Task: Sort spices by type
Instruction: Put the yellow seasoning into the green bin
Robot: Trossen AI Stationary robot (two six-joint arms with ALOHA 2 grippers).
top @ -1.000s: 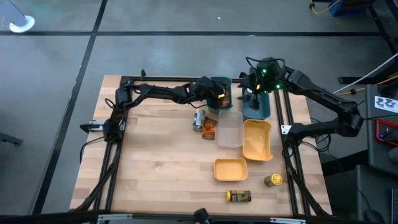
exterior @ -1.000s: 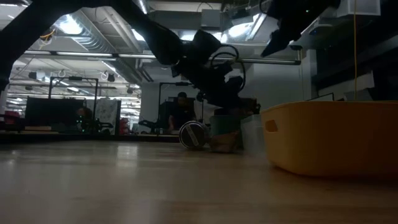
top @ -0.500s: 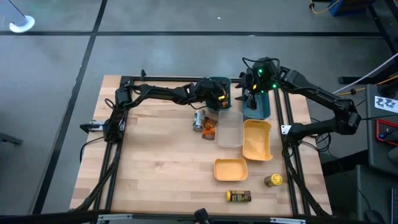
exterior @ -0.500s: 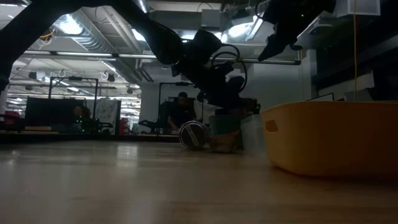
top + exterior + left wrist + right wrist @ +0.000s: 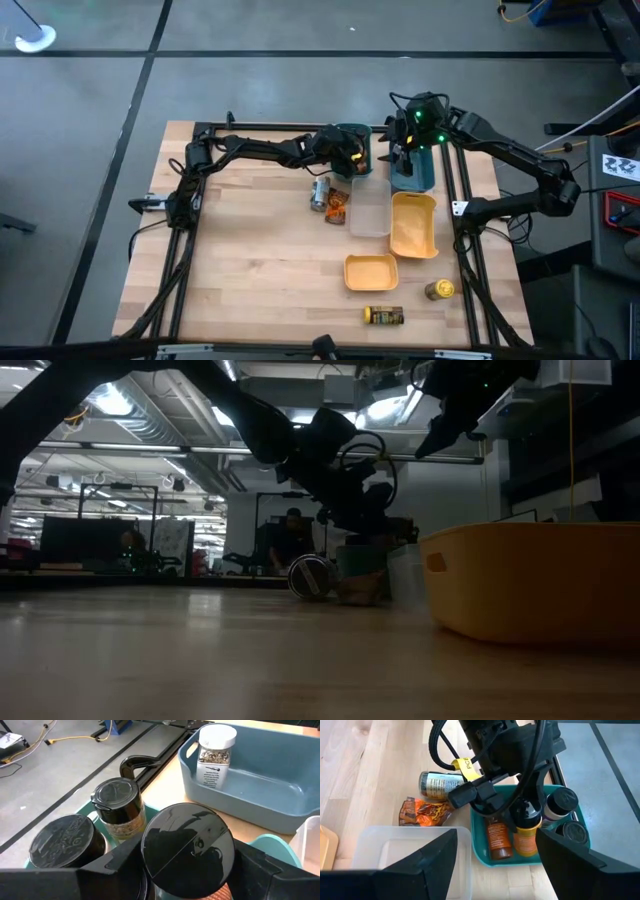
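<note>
A teal bin (image 5: 479, 842) at the table's far side holds several spices: a black-lidded bottle with an orange label (image 5: 527, 834), a red-brown bottle (image 5: 498, 840) and two dark-lidded jars (image 5: 118, 810) (image 5: 62, 840). My left gripper (image 5: 350, 156) reaches into this bin, opening around the orange-labelled bottle. A white-lidded jar (image 5: 216, 747) stands in the blue bin (image 5: 421, 178). My right gripper (image 5: 495, 887) hangs open above the bins, holding nothing. On the wood beside the teal bin lie a jar (image 5: 320, 193) and an orange-brown packet (image 5: 337, 207). My left gripper has the orange-labelled bottle's black lid (image 5: 187, 842) between its two fingers (image 5: 117, 862), one on each side. The fingers come slanting down from the table's left side. The bottle stands upright, its lower end down inside the teal bin (image 5: 524, 851).
A clear bin (image 5: 370, 212) and two yellow bins (image 5: 414, 226) (image 5: 371, 272) sit toward the table's right. Two more spice jars (image 5: 384, 316) (image 5: 439, 290) lie near the front edge. The left half of the table is bare wood.
</note>
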